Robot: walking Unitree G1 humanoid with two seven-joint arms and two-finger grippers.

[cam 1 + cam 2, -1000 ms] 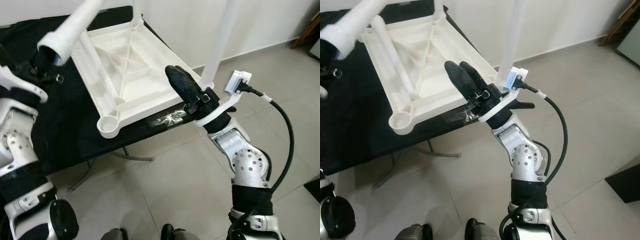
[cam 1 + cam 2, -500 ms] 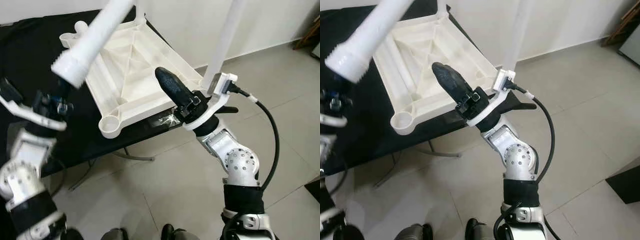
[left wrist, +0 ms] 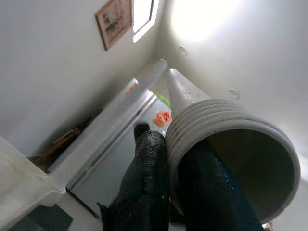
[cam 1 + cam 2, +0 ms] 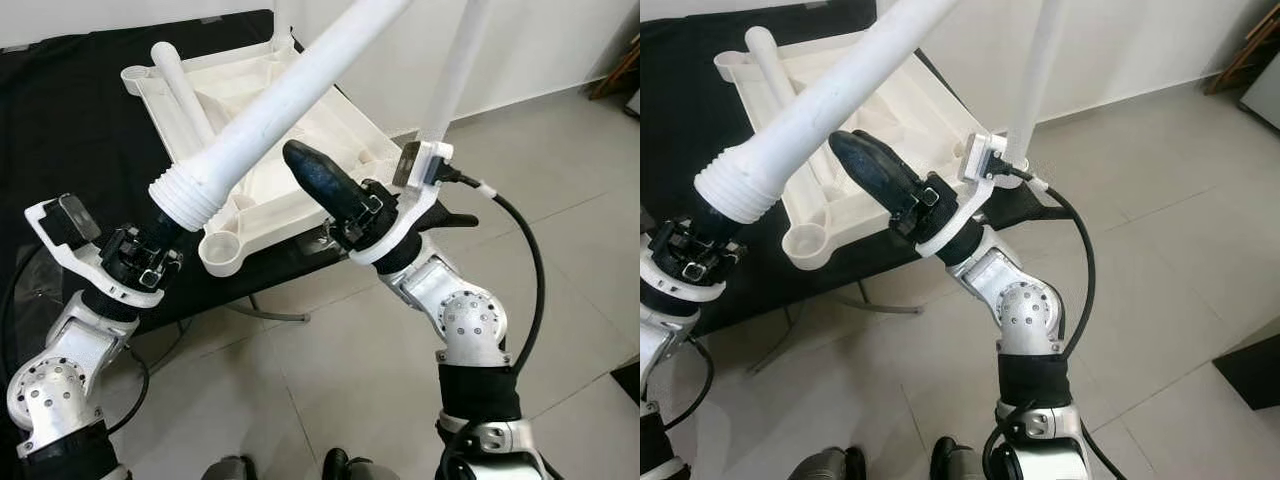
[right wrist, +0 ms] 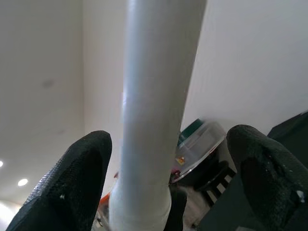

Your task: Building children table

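An upturned white plastic tabletop (image 4: 290, 130) lies on a black-covered table. One white leg (image 4: 455, 70) stands upright in its near right corner, and a loose leg (image 4: 185, 90) lies inside it. The near left corner socket (image 4: 222, 250) is empty. My left gripper (image 4: 165, 228) is shut on the threaded end of a third white leg (image 4: 270, 110), one finger (image 3: 211, 192) inside the tube and one outside. That leg slants up and right, its threaded end just left of and above the empty socket. My right gripper (image 4: 305, 165) is open under the slanting leg, not touching it.
The black table cover (image 4: 60, 110) spreads to the left, and its front edge runs past the tabletop's near corner. Grey tiled floor (image 4: 330, 370) lies in front and to the right. A white wall (image 4: 550, 40) stands behind. A black cable (image 4: 530, 270) loops off my right wrist.
My left arm has swung the held leg right and back toward me, so its threaded end now hangs beside the empty corner socket. My right gripper has shifted left and closer to the tabletop.
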